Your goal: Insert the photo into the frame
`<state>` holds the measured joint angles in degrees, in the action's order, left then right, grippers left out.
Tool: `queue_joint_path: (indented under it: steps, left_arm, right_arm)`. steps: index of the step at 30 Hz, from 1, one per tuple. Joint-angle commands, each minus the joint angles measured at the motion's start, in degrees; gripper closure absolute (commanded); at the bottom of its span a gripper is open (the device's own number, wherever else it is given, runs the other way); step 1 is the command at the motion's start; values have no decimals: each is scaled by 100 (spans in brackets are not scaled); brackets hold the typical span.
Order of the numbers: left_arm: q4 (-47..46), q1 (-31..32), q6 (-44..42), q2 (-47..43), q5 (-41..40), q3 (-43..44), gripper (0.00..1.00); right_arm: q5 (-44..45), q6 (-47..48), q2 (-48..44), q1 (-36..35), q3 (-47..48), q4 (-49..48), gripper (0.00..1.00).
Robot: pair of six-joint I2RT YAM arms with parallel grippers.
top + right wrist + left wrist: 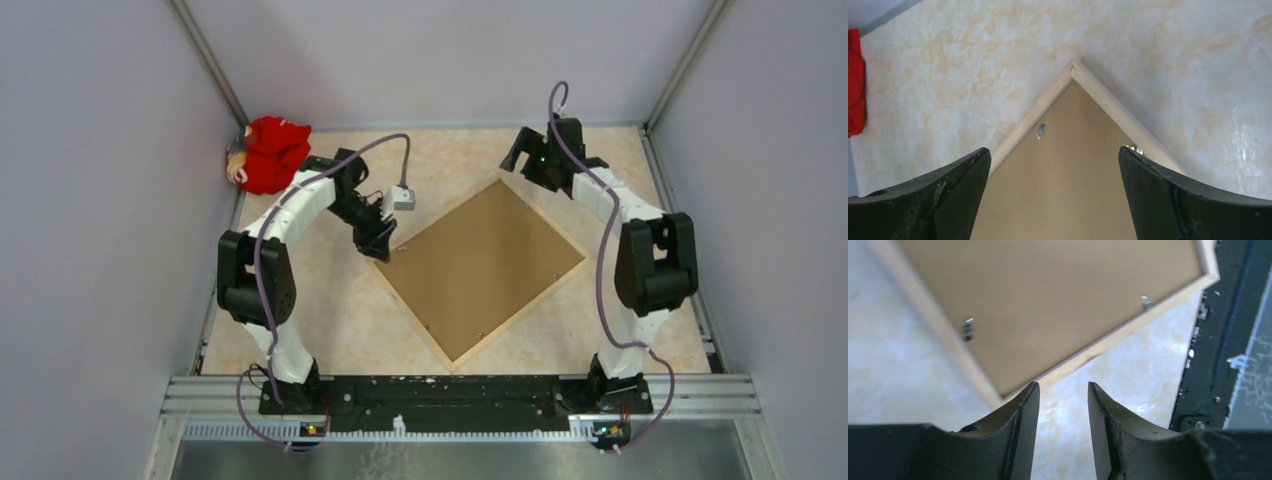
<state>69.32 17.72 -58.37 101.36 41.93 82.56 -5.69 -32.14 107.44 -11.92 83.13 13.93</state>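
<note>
The frame (517, 314) lies face down on the table, turned like a diamond, its pale wood rim around a plain brown backing board (480, 265). The photo is hidden. My left gripper (378, 245) sits at the frame's left corner. In the left wrist view its jaws (1063, 385) are open over bare table, and the frame's corner rim (950, 340) lies just beyond the left finger. My right gripper (518, 155) hovers above the far corner. It is wide open (1054, 150), with the rim's tip (1108, 103) ahead of it.
A red cloth bundle (270, 152) lies in the far left corner, also seen as the red bundle (854, 85) in the right wrist view. Small metal tabs (968, 329) (1041, 131) stick up along the backing board's edges. The black base rail (450, 390) runs along the near edge.
</note>
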Motion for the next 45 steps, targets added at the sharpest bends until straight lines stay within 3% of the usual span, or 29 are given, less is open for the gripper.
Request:
queue_joint_path:
  steps: [1,8,16,24,32,39,45]
  left_arm:
    - [-630,-635,660,513,-145,436,56]
    - [-724,-1355,1514,2360,656,1710,69]
    - [-705,-1367,1452,2679,1156,1578,80]
    - [-832,-1367,1279,2534,1211,973,84]
    - [-468,-1314,600,2247,1632,305,84]
    - [-481,-1150,204,1882,1659,-556,78]
    - [-553,-1147,287,1725,1650,-569,68]
  right_arm:
    - [272,-142,-785,-467,-911,-482,1]
    - [477,-575,-1151,-1884,-1675,-912,3]
    - [284,-1477,-564,-3222,-1627,-1745,8]
    - [-65,-1967,243,-3514,-1263,-2150,11]
    - [-429,-2374,144,-3560,-1764,-2705,14]
    - [-534,-2592,-228,-3734,-2465,-3019,15]
    - [-418,-2711,-603,-3787,-2923,-3109,15]
